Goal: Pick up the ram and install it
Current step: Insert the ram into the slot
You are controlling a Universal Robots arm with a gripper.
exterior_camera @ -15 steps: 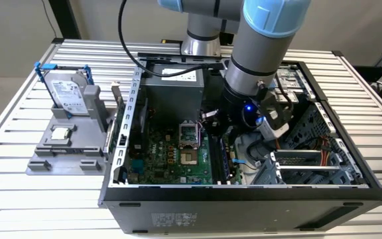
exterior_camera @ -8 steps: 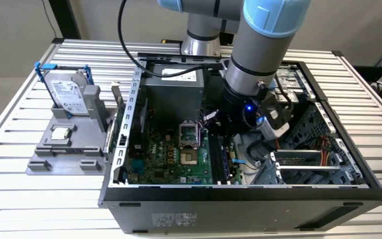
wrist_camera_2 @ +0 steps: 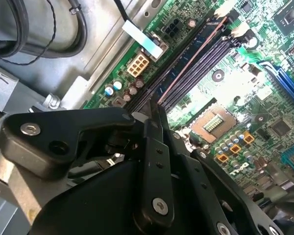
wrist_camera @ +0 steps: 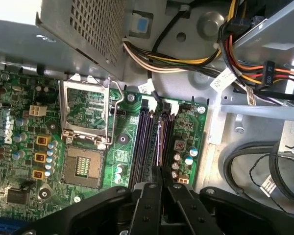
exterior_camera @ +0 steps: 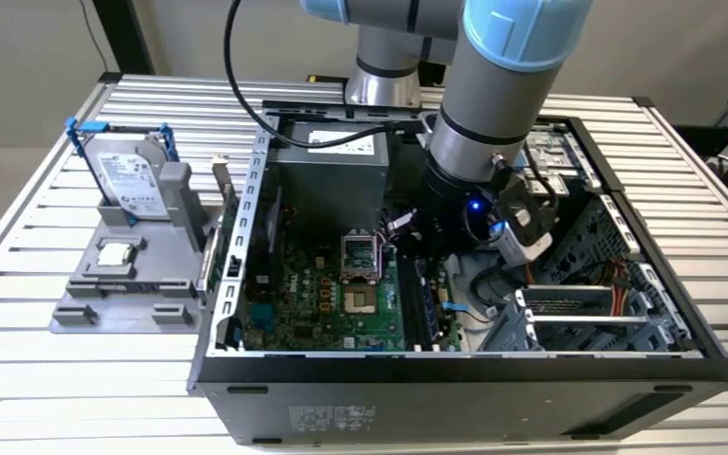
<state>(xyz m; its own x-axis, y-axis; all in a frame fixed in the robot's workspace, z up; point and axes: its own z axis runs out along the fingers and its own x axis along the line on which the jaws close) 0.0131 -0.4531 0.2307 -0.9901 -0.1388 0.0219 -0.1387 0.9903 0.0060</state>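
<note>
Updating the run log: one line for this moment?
stage: insertion | gripper: shut on ram | ram: edge-on over motherboard slots | seated: cannot tell

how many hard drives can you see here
1: the silver hard drive stands upright in the grey holder at the exterior view's left, outside the computer case. Others may be hidden inside the case.

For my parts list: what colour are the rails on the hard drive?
Blue, on the hard drive; clearest in the exterior view.
</note>
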